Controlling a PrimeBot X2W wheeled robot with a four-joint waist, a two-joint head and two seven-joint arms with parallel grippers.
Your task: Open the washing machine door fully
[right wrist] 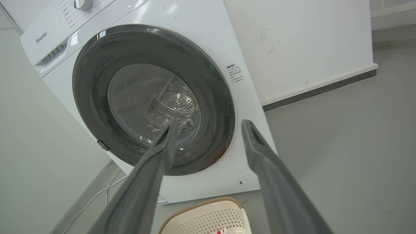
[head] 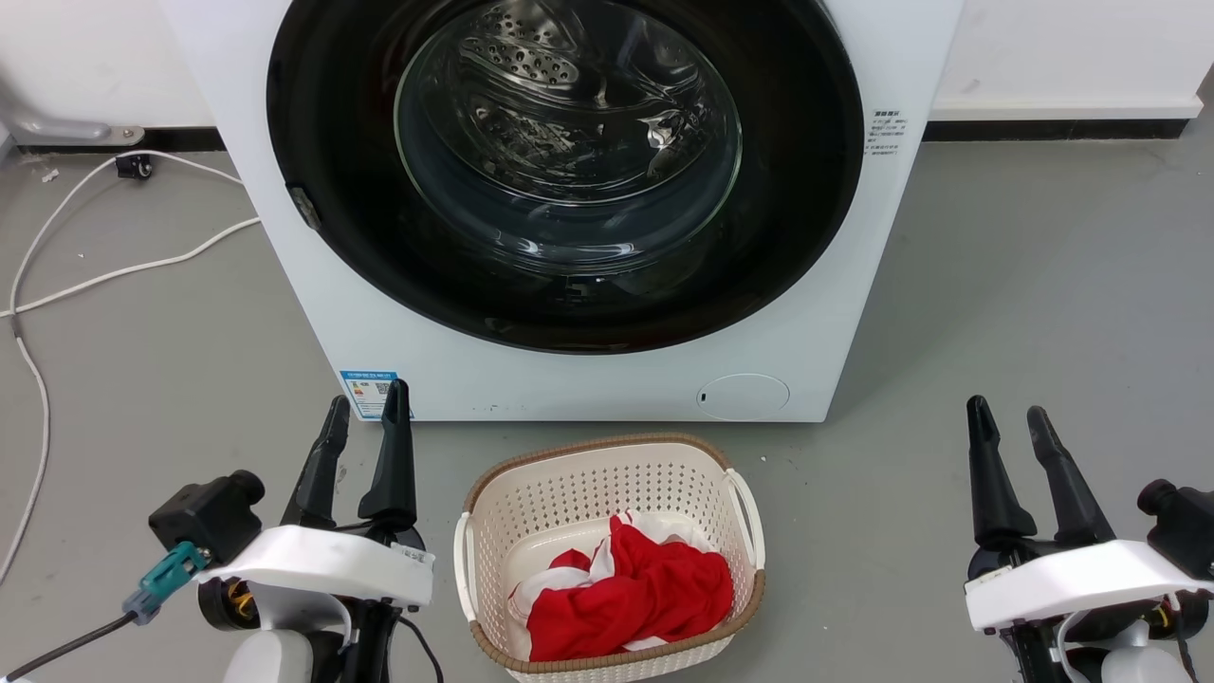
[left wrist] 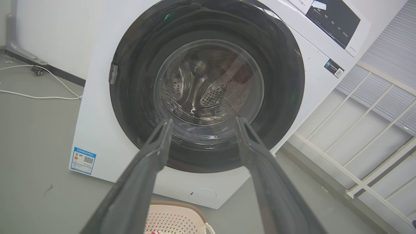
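Observation:
The white washing machine [head: 607, 379] stands straight ahead on the grey floor. Its door [head: 322, 142], a glossy black disc with a clear glass bowl, lies flat against the front, shut; the steel drum shows through the glass. A small latch tab sits on the door's left rim [head: 303, 207]. My left gripper [head: 368, 406] is open at the lower left, short of the machine's front, fingertips near the blue label [head: 368, 391]. My right gripper [head: 1007, 415] is open at the lower right, over bare floor. The door also shows in the left wrist view [left wrist: 136, 81] and right wrist view [right wrist: 91, 97].
A cream perforated basket [head: 607, 474] with red and white cloth sits on the floor between my grippers, just before the machine. White cables [head: 114, 275] run across the floor at left. A white rail frame [left wrist: 357, 156] stands right of the machine in the left wrist view.

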